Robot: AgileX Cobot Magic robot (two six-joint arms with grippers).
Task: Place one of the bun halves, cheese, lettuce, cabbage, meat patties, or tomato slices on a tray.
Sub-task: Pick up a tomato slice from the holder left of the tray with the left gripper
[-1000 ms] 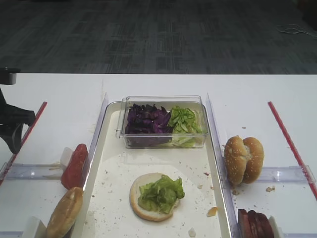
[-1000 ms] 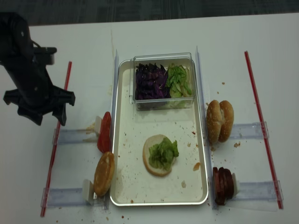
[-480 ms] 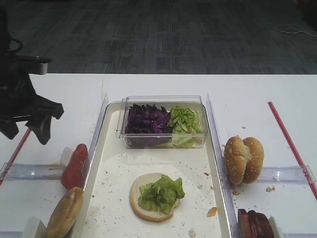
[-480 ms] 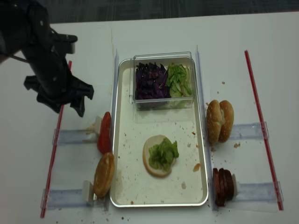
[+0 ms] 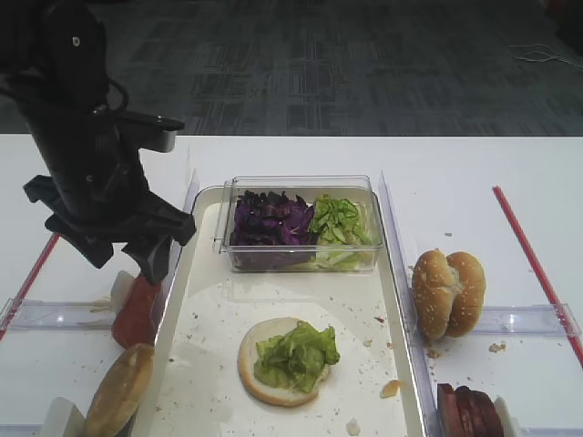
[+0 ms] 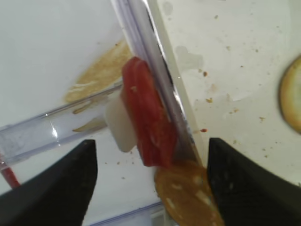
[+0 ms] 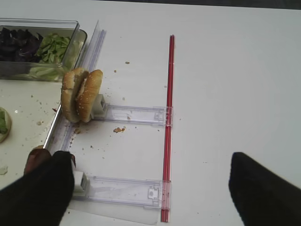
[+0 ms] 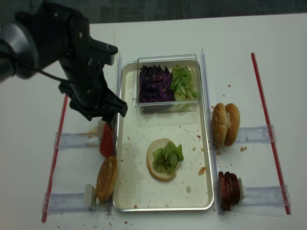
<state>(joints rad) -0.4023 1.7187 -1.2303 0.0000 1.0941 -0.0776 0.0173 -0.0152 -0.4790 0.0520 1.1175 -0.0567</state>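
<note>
My left gripper [image 5: 123, 259] [image 8: 100, 116] [image 6: 150, 188] hangs open over the tomato slices [image 5: 135, 309] [image 6: 148, 122] [image 8: 106, 142], which stand on edge just left of the tray [image 5: 209, 319] [image 8: 139, 139]. It holds nothing. A bun half [image 5: 118, 390] [image 6: 188, 200] leans in front of the slices. On the tray lies another bun half [image 5: 260, 382] topped with lettuce [image 5: 296, 353]. Purple cabbage [image 5: 269, 221] and more lettuce [image 5: 339, 221] fill a clear box. My right gripper [image 7: 150, 193] is open above bare table, with the meat patties [image 7: 37, 157] [image 5: 469, 410] by its left finger. Cheese is out of view.
Two bun halves [image 5: 448, 293] [image 7: 81, 94] stand on edge right of the tray. Clear plastic rails [image 7: 136, 114] hold the food on both sides. Red strips [image 5: 533, 264] [image 8: 56, 148] run along the table at the outer left and right. Crumbs dot the tray.
My left arm has swung in from the table's left edge toward the right and now hangs over the tomato slices. The food has not moved.
</note>
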